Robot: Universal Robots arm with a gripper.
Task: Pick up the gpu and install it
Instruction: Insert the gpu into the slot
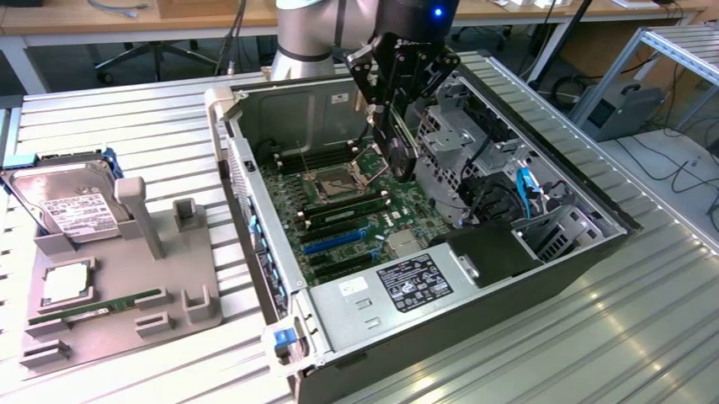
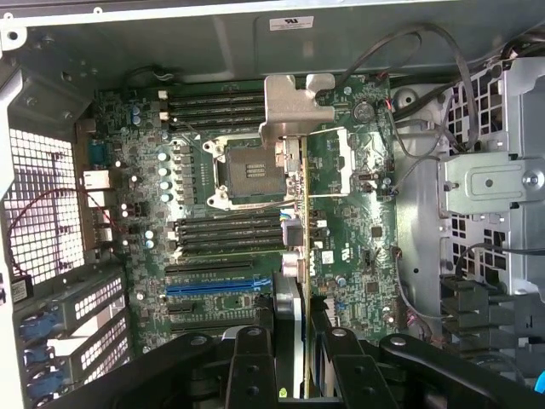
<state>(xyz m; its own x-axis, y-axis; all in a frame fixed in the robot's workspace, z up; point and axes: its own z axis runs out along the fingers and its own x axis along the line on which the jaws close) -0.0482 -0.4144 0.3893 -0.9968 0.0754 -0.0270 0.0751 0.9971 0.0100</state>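
The pincer (image 1: 390, 103) grips the gpu (image 1: 396, 156) by its upper edge, holding the card on edge over the motherboard (image 1: 337, 215) inside the open case (image 1: 472, 290). From the wrist, its pale bracket (image 2: 292, 106) lies over the CPU socket (image 2: 247, 166).

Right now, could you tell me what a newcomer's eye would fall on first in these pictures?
First, the open computer case in the middle of the exterior view, with its green motherboard laid bare. Above the board, the gripper holds the gpu edge-on, its pale bracket leading. At the exterior view's left, a hard drive sits in a grey fixture.
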